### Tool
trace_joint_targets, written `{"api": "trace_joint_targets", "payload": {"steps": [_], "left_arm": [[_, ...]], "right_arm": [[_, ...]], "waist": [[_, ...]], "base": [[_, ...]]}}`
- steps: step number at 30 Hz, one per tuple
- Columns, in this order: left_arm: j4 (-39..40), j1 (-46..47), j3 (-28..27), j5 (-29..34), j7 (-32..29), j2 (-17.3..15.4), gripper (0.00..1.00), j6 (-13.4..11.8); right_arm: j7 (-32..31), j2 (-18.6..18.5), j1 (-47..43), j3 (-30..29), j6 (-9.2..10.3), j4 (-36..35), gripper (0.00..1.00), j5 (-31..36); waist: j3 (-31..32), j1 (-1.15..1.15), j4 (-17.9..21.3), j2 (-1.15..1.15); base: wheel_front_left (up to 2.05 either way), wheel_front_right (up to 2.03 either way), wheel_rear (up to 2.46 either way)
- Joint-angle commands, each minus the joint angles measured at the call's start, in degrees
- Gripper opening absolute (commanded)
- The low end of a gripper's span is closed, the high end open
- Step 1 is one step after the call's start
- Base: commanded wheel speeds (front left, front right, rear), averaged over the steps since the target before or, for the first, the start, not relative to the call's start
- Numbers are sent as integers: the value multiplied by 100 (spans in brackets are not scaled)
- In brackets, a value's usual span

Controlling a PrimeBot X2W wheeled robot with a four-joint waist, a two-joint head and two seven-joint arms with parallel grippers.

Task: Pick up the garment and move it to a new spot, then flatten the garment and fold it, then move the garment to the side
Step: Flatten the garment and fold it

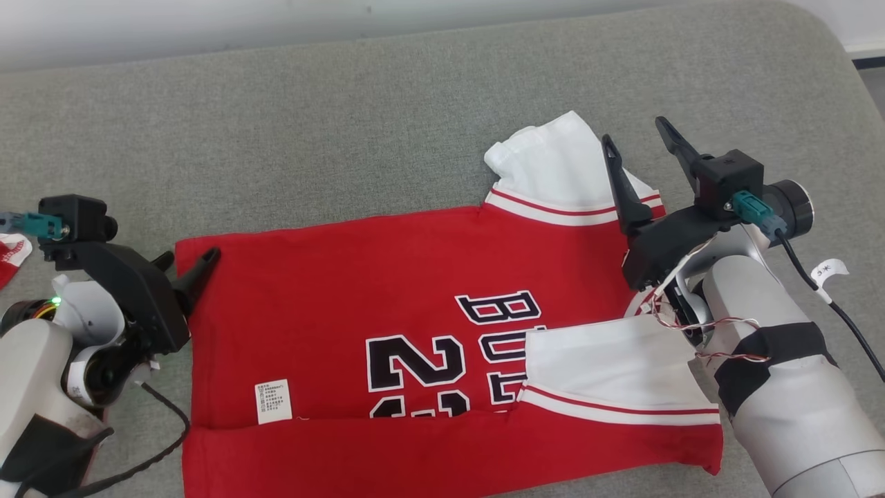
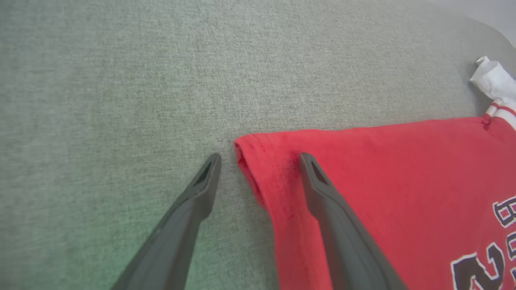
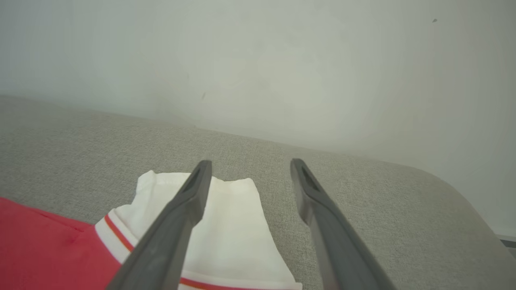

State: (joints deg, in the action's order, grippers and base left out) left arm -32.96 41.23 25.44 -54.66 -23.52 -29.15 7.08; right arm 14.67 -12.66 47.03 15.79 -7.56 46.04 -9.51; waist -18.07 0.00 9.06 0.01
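Note:
A red jersey (image 1: 346,283) with white sleeves and dark lettering lies spread on the grey cushion, its near edge folded over and one white sleeve (image 1: 608,373) laid across the front. The other white sleeve (image 1: 553,162) sticks out at the far right. My left gripper (image 1: 185,266) is open at the jersey's far-left corner (image 2: 258,161), one finger on the cloth and one on the cushion. My right gripper (image 1: 639,142) is open, raised over the far sleeve (image 3: 225,225) and the jersey's right end, holding nothing.
The grey cushion (image 1: 346,124) stretches behind and to both sides of the jersey, ending at a pale wall (image 3: 258,60). A scrap of red-and-white cloth (image 1: 10,256) lies at the far left edge. The cushion's rounded right corner (image 1: 830,41) is near my right arm.

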Motion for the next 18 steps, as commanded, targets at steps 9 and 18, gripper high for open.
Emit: {"api": "trace_joint_targets", "payload": {"steps": [9, 18], "left_arm": [[78, 178, -7, 6, 621, 135, 0, 43], [489, 99, 129, -157, 992, 231, 0, 33]], "right_arm": [[-312, -97, 408, -2, 15, 582, 100, -14], [-943, -269, 1095, 3, 15, 1100, 100, -158]], "waist": [[-38, 0, -221, -1], [-187, 0, -640, -1]], "base": [[0, 0, 0], [0, 0, 0]]}}
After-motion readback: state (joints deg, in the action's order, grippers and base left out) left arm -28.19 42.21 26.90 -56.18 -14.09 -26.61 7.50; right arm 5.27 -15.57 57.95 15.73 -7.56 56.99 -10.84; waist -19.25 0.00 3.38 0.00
